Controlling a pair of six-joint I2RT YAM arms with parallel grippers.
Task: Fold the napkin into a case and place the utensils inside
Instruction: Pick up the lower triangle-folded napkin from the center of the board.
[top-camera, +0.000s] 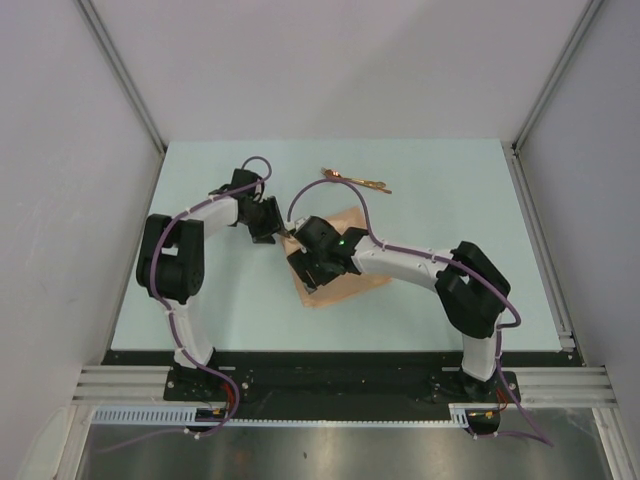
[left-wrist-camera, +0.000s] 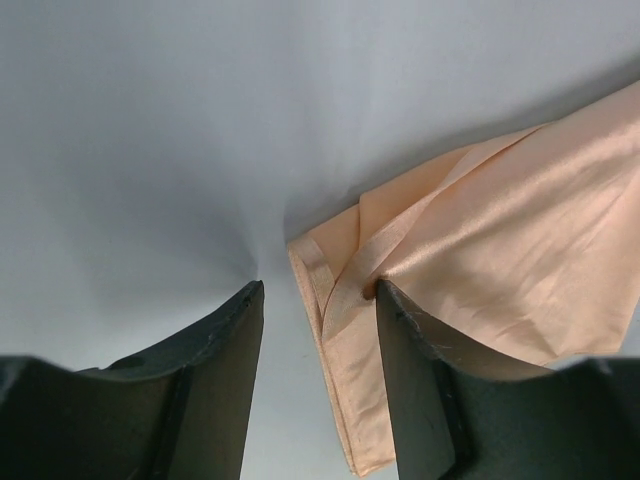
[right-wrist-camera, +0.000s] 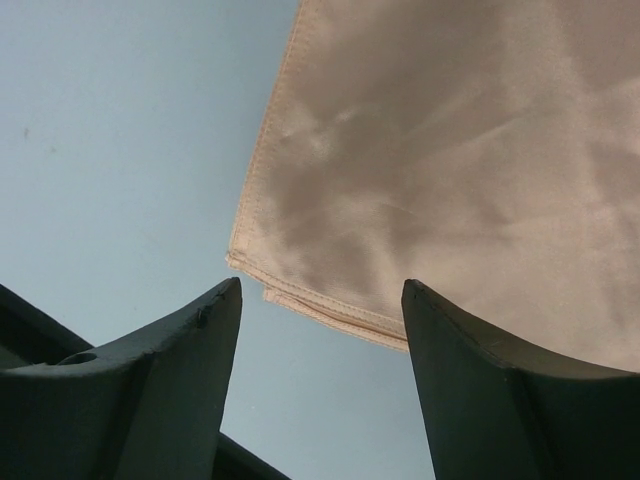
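Peach napkin corners lie by the tips of parted left fingers and parted right fingers, ungripped.

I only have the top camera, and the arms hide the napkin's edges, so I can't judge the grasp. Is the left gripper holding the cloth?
Observer: No. The left gripper is open; one finger sits at the folded corner of the napkin, the other over bare table.
Operator: And the right one?
Observer: The right gripper is open too and grips nothing; the napkin's corner lies flat just ahead of it.
Operator: Is that corner a single layer?
Observer: No, the right wrist view shows at least two hemmed edges stacked there.
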